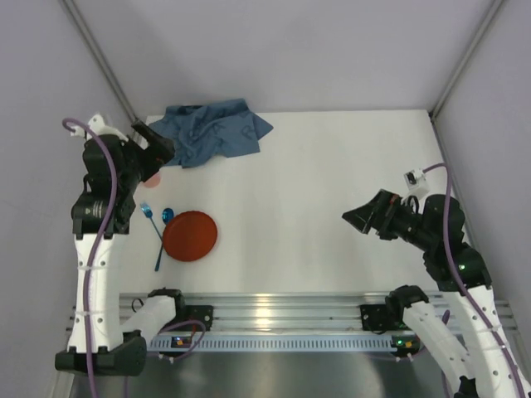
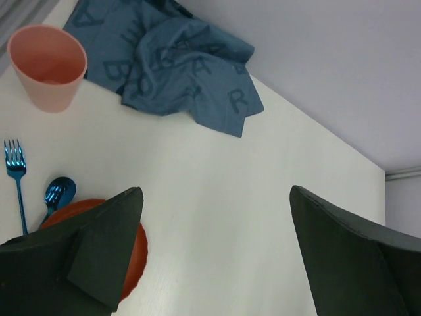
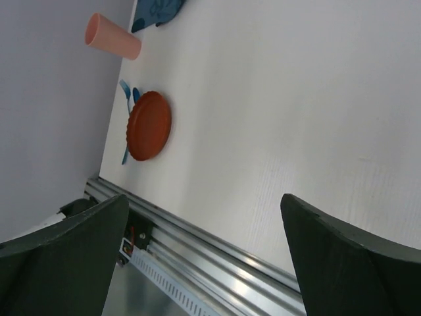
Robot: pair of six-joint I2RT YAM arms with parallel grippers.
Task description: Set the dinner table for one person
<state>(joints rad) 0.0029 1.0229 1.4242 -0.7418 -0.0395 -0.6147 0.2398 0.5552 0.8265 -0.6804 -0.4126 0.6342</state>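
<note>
Dinner table (image 1: 332, 182), our white tabletop, lies under the red plate (image 1: 190, 235) and runs off wide to its right. The plate is bare. We see the blue fork (image 2: 14, 158) and spoon (image 2: 58, 194) just left of it, and beyond them the pink cup (image 2: 48, 66), empty. The crumpled blue cloth (image 1: 211, 133) sits farther back. Left tool (image 2: 216, 197) and right tool (image 3: 204, 201) both gape, gripping nothing.

White dinner table (image 1: 332, 182), red plate (image 1: 190, 235), pink cup (image 2: 48, 66), blue lettered cloth (image 1: 211, 131)
</note>
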